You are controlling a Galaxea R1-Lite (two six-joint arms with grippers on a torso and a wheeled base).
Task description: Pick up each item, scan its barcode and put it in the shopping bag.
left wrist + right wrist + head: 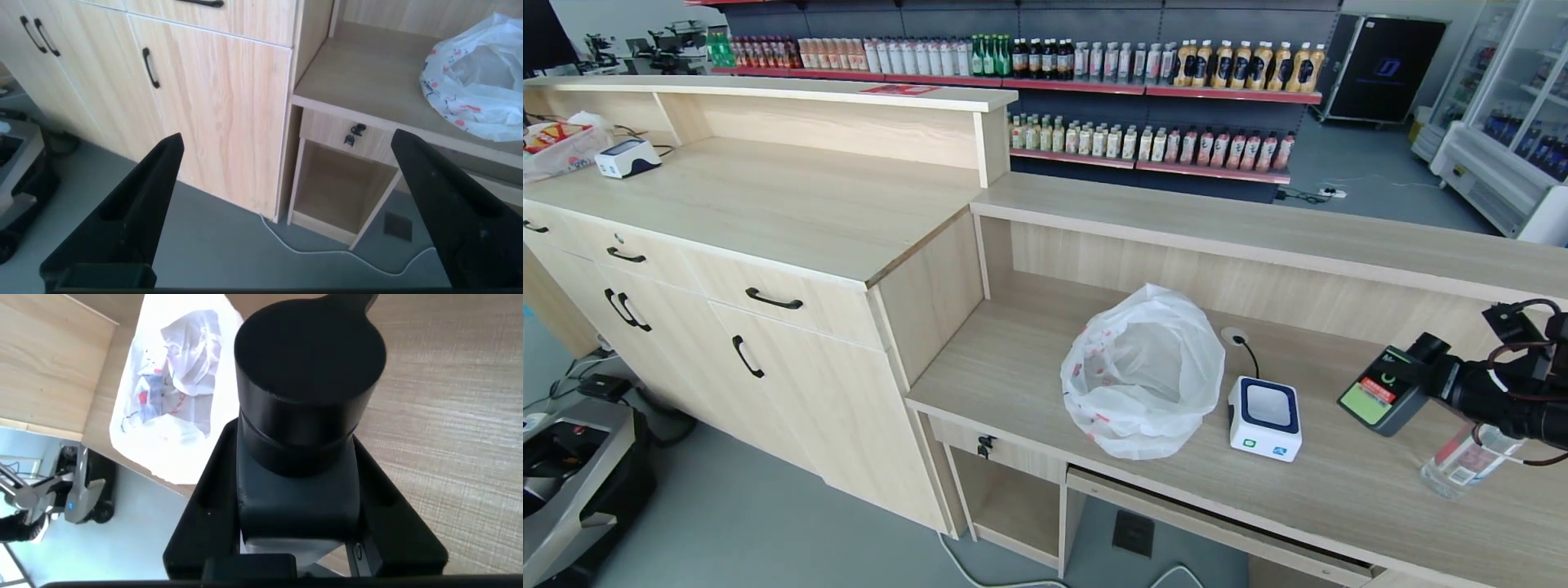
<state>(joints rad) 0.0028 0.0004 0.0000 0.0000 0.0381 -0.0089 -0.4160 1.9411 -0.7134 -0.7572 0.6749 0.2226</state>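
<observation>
In the head view, a white, thin plastic shopping bag (1143, 371) stands open-mouthed on the lower light-wood counter (1029, 359), toward its left end and close to the front edge. Just beside the bag, on its right, sits a small white box scanner with a dark-rimmed window on top (1264, 416), also near the front edge. A black cable runs from it to a round grommet (1235, 335) further back. The right gripper (1419, 369) is above the counter's right end with its fingers clamped on a dark rectangular bottle with a green and red label (1380, 394). The bottle is in the air, to the right of the scanner and apart from it. Under that arm, a clear plastic bottle with a red-and-white label (1462, 464) rests near the front edge, partly covered by the arm. On the raised counter's far left corner are a second white scanner (627, 157) and a crumpled printed bag (556, 145).

In the left wrist view, the left gripper (286, 216) hangs over the grey floor in front of the cabinet doors, its two dark fingers wide apart with nothing between them. The shopping bag shows on the counter beyond.

In the right wrist view, the two black fingers show on either side of the held bottle. The shopping bag lies by the counter's edge.
</observation>
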